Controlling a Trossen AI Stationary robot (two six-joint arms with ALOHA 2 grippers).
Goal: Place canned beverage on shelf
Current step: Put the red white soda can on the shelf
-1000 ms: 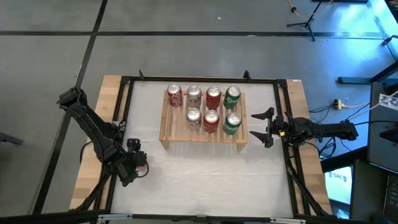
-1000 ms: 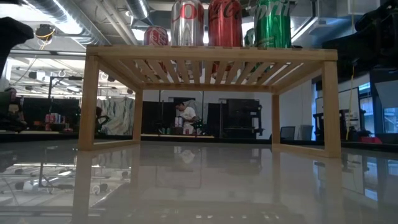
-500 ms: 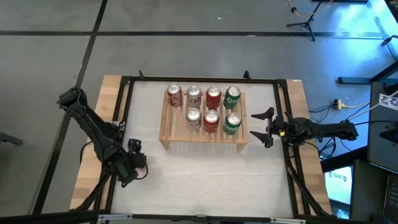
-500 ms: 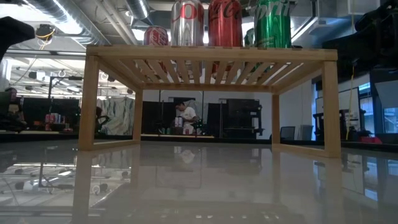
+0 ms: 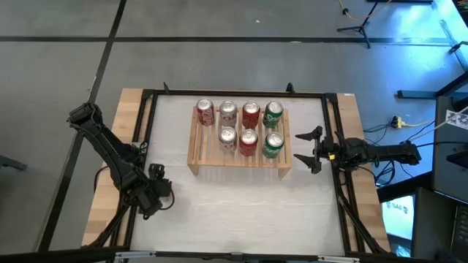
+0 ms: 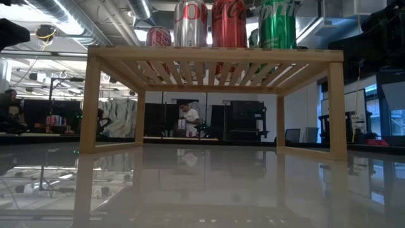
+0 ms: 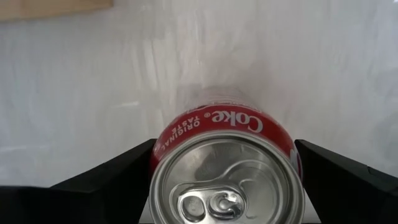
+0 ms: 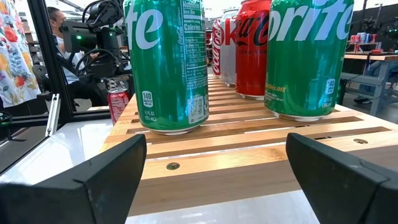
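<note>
Coke can stands on the table between my left gripper fingers, jaws spread either side, contact not confirmed; at seven o'clock from the shelf. Seven cans already on the shelf, eighth slot unfilled. Right gripper waits at three o'clock, jaws spread, empty.
</note>
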